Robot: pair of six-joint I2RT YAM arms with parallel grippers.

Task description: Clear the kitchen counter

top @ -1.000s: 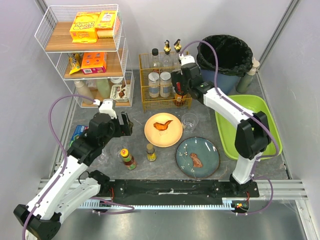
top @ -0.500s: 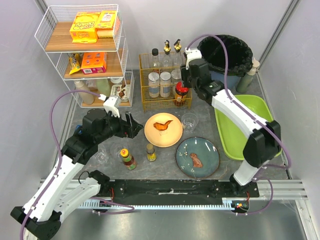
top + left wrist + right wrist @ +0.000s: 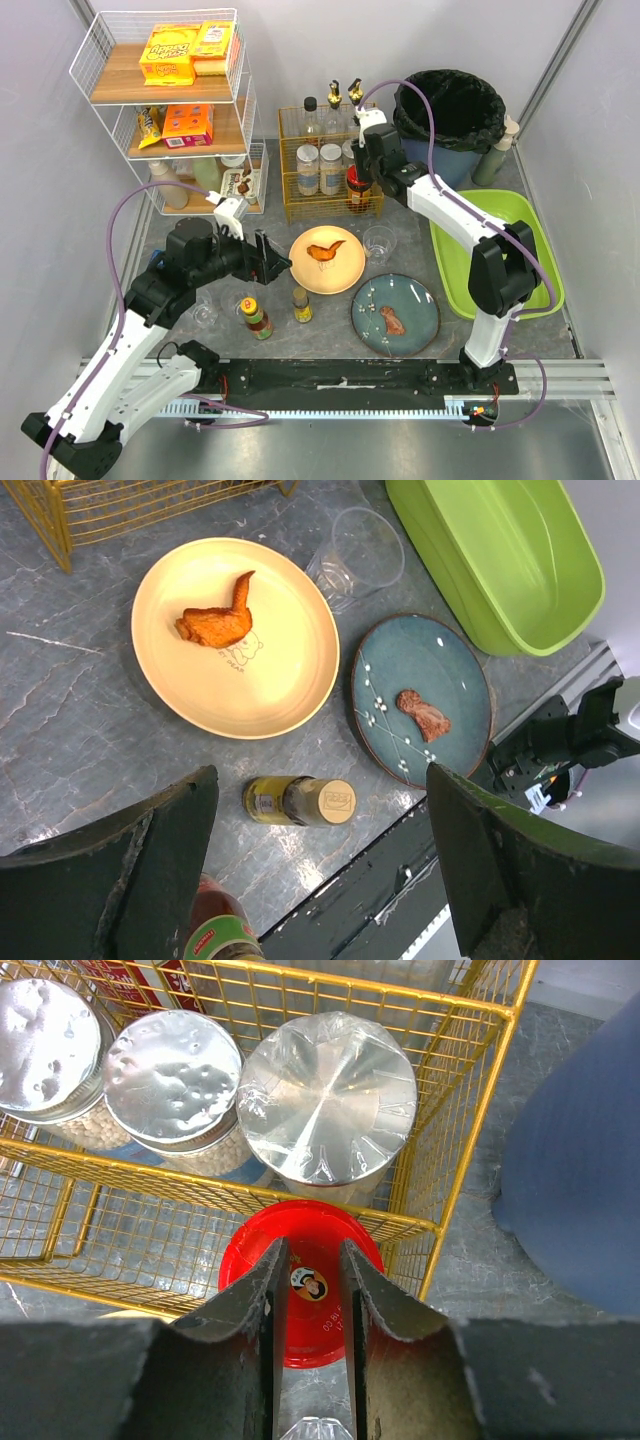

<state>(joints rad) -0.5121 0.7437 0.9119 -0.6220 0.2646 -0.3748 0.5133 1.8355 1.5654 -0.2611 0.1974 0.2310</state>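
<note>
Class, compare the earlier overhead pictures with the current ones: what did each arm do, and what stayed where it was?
The left gripper, jaws open and empty, swung right toward the yellow plate. The right gripper stayed at the red-lidded jar at the yellow wire rack, its jaws a narrow slit apart, holding nothing. The blue plate and clear glass stayed put.
</note>
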